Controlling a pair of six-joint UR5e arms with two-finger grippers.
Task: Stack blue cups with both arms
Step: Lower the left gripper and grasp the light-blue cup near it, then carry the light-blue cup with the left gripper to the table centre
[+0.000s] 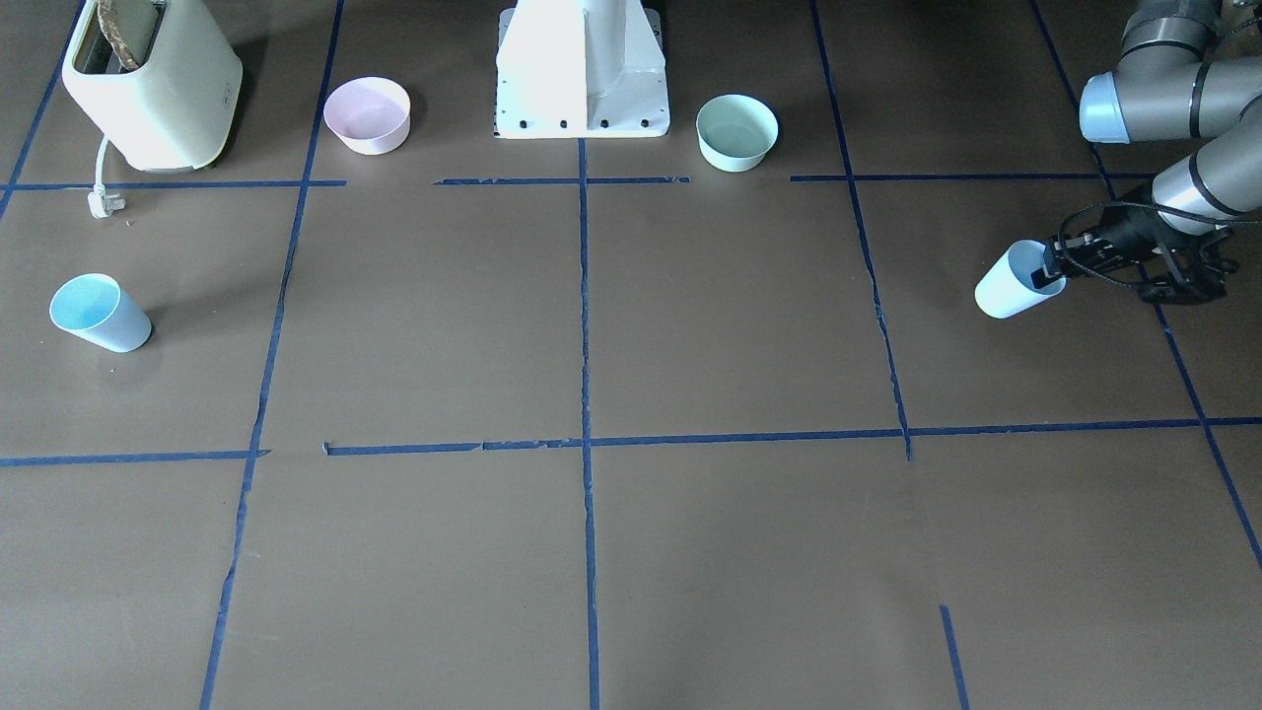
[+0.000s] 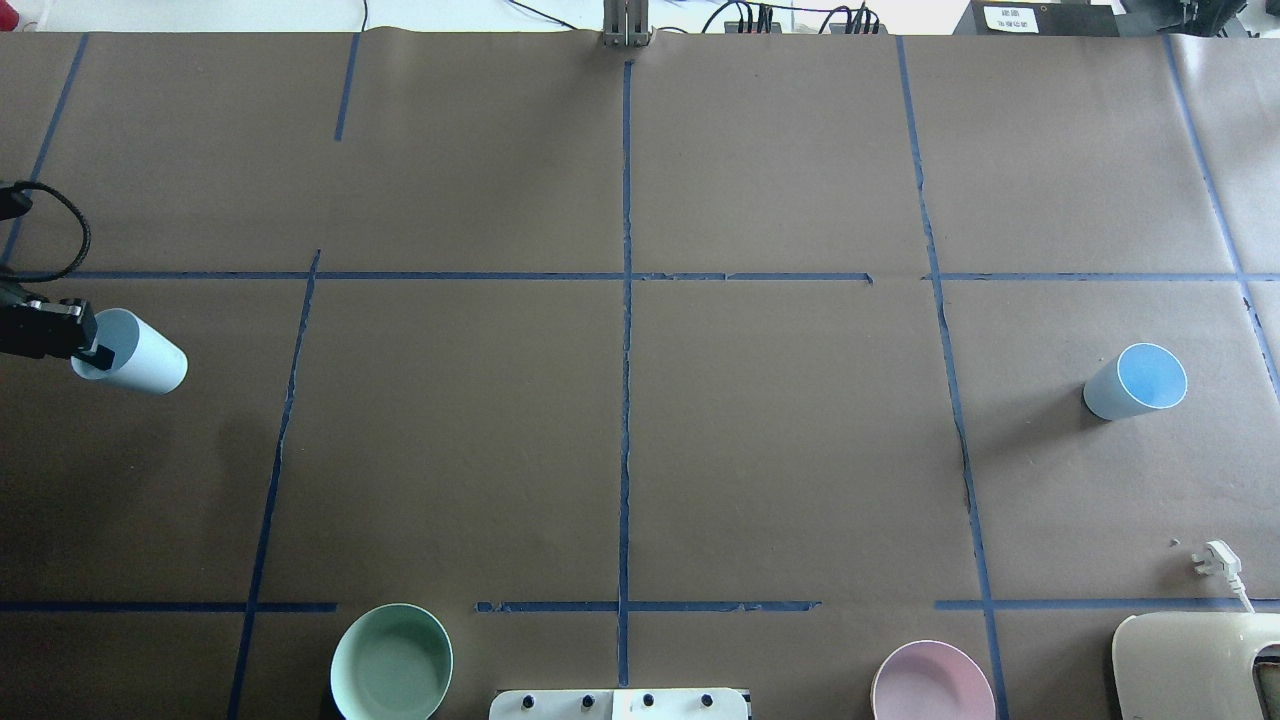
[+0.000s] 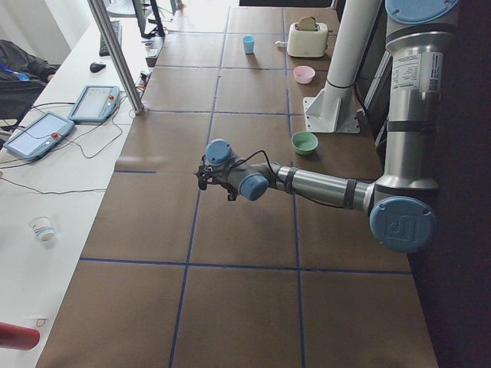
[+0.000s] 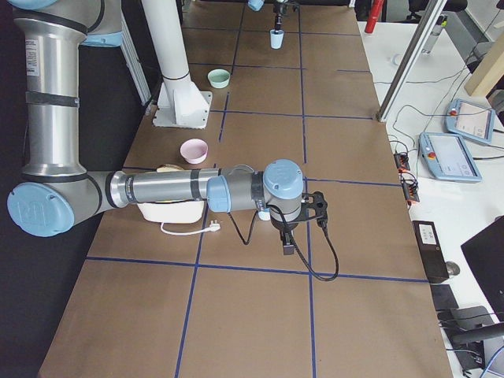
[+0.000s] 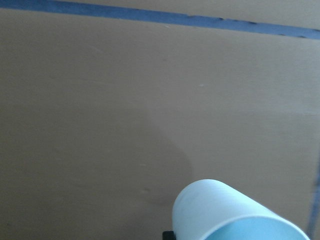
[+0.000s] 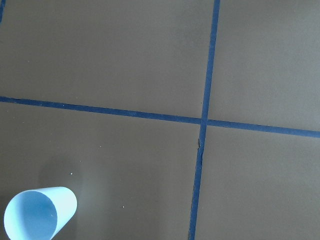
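One blue cup (image 1: 1016,286) hangs tilted in my left gripper (image 1: 1047,268), above the table on its left side. The gripper is shut on the cup's rim, one finger inside and one outside. This also shows in the overhead view, cup (image 2: 140,358) and left gripper (image 2: 92,348), and the cup fills the bottom of the left wrist view (image 5: 235,215). The second blue cup (image 1: 99,312) stands upright and alone on the other side (image 2: 1135,381); it also shows in the right wrist view (image 6: 37,215). My right gripper (image 4: 289,244) shows only in the exterior right view; I cannot tell whether it is open or shut.
A cream toaster (image 1: 158,84) with its loose plug (image 1: 102,202) stands near the second cup. A pink bowl (image 1: 368,113) and a mint-green bowl (image 1: 736,131) flank the white pedestal (image 1: 582,69). Blue tape lines cross the brown table.
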